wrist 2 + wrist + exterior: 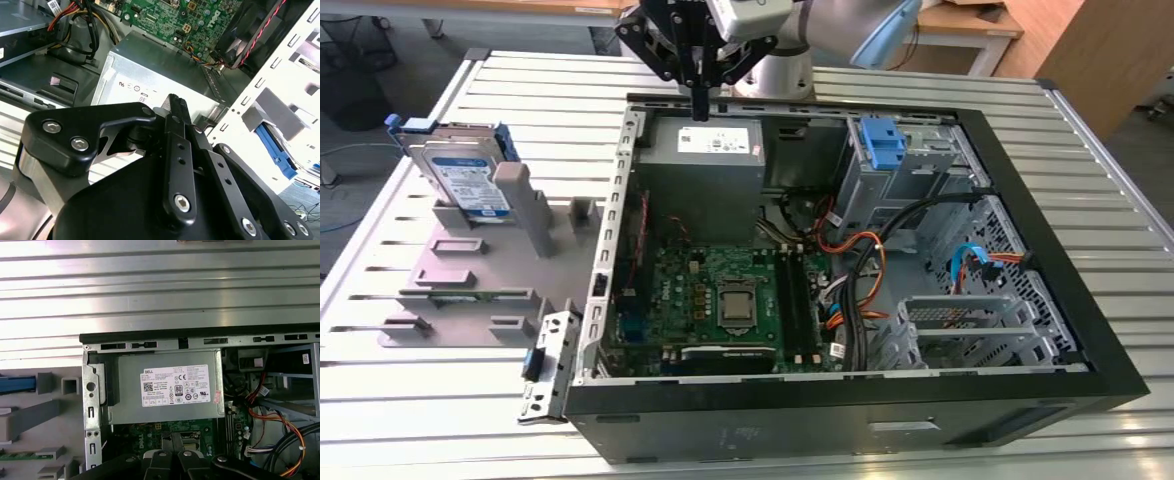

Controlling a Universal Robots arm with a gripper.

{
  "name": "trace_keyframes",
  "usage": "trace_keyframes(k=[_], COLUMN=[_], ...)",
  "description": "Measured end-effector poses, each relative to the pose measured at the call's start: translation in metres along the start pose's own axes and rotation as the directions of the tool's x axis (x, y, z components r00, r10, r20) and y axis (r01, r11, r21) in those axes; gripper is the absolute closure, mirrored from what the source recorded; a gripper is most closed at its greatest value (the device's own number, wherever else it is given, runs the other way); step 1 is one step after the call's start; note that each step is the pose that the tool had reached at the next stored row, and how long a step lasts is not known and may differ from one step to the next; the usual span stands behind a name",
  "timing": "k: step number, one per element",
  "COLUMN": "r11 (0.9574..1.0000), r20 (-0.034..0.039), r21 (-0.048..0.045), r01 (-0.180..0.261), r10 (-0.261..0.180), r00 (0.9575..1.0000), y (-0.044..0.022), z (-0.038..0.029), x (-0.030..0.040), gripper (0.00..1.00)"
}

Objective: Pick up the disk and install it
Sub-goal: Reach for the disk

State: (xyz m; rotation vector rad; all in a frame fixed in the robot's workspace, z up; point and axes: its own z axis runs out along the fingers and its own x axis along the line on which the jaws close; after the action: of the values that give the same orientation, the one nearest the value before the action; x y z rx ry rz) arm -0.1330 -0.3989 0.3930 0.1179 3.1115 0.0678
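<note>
The disk (464,178), judged stiff, weighty and shock-sensitive, is best gripped across its long edges, while the hand (700,108) is seen closed and empty.

Your arm (781,65) is pale silver-grey tubing with a light blue joint cap (887,35). Your gripper (700,100) is matt black, built of flat linkage bars pinned with silver socket-head screws (182,201).
</note>
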Motion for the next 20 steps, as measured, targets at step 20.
trace_keyframes(k=[20], r11=[1.0000], r20=[0.0015], r21=[-0.0001], r01=[0.000], r10=[0.000], r00=[1.0000], y=[-0.0008], z=[-0.0001], x=[0.0117], gripper=[0.89])
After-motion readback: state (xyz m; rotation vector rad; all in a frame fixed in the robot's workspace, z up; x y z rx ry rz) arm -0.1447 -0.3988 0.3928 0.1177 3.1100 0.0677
